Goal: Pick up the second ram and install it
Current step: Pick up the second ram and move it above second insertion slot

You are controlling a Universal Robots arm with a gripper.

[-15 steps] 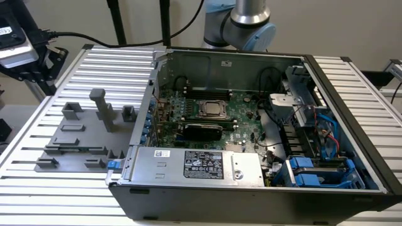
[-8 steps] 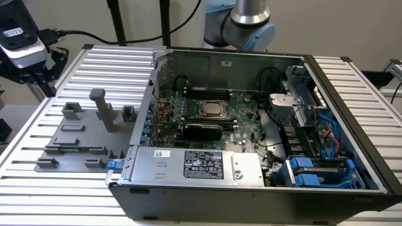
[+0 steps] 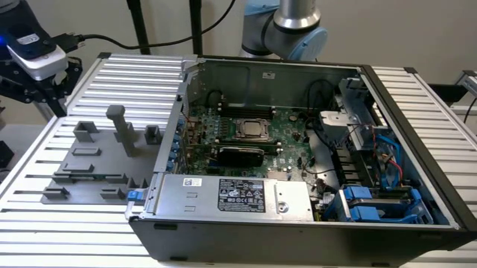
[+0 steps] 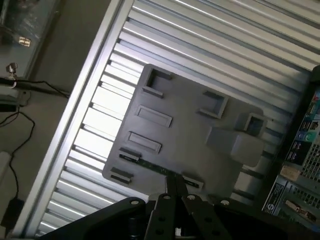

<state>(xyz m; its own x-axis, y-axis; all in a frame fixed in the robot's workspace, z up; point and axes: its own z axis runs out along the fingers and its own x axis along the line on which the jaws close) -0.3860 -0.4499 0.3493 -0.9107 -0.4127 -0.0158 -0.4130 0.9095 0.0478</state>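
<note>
The second ram (image 4: pixel 150 165) lies in the grey holder tray (image 4: pixel 195 125), a thin green stick seated between two of the tray's small blocks along one edge. As I read it, the pick has not begun. The gripper (image 4: pixel 175 186) hangs well above the tray, lined up roughly over that edge. Its fingers are drawn narrow, close together, with nothing between them and touching nothing. The tray rests on the ribbed tabletop (image 3: pixel 97 234), and just beside the tray, on the exterior view's right, stands the open computer case (image 3: pixel 298 229) with its motherboard (image 3: pixel 246 139) bare. I judge that everything is left to do: the grasp, the lift off the tray, the carry to the case and the seating in the board.
</note>
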